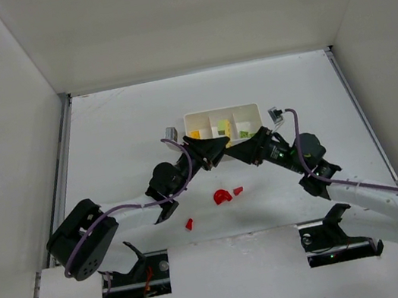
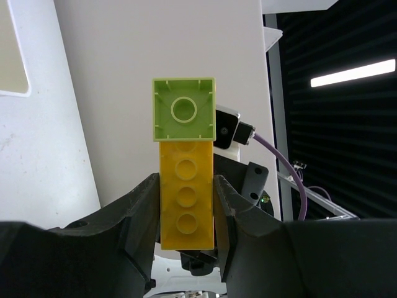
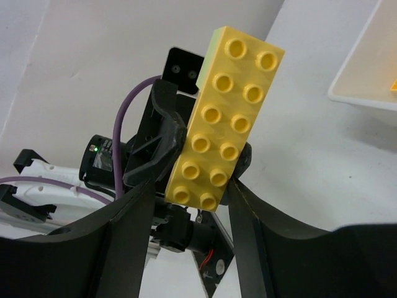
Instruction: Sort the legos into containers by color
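Splitting joined bricks
Left gripper (image 2: 186, 183) pinches yellow brick (image 2: 186, 208); right gripper (image 3: 192, 189), grip unclear, should probably clamp only green brick (image 2: 184, 109) beyond fingertips.

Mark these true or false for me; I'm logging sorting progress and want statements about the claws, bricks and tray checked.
1. The left claw pinches a yellow brick. True.
2. A green brick is joined to the yellow brick's far end. True.
3. The red pieces lie inside the tray. False: they lie on the table, between the tray and the arm bases.
4. The tray holds nothing. False: a yellow piece shows in its leftmost compartment in the top view.
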Robot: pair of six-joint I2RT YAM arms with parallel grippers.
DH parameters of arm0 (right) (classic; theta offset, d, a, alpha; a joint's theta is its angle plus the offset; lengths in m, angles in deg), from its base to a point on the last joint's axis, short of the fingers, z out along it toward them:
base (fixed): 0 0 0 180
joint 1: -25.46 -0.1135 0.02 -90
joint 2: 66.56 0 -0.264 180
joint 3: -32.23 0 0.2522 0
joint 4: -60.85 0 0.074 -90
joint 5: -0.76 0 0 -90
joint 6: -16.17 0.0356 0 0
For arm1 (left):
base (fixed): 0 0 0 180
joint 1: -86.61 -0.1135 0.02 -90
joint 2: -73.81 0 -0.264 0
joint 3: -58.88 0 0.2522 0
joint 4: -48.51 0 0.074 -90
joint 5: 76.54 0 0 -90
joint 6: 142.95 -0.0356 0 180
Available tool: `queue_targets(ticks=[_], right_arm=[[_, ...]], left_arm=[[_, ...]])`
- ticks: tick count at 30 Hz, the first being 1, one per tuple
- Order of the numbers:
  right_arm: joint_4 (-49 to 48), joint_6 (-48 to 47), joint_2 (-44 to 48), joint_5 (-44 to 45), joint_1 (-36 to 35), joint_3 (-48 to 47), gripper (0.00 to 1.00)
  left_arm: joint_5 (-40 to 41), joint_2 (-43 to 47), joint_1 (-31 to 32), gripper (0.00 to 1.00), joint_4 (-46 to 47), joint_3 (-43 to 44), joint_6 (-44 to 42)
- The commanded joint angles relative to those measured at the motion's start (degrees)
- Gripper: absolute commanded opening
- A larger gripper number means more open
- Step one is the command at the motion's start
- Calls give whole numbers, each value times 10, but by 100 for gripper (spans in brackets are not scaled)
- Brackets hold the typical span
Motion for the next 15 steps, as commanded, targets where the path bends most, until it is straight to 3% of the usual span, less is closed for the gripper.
queue_targets(ticks=[1, 11, 15], right_arm=[[-45, 1, -3, -3, -2, -11, 53], [-49, 6, 4, 2, -2, -6, 40], [-42, 6, 13, 1, 0, -4, 38]], left_arm=[[-4, 6, 5, 17, 68, -5, 2], [-5, 1, 8, 18, 71, -4, 1], [-3, 0, 6, 28, 63, -13, -4]])
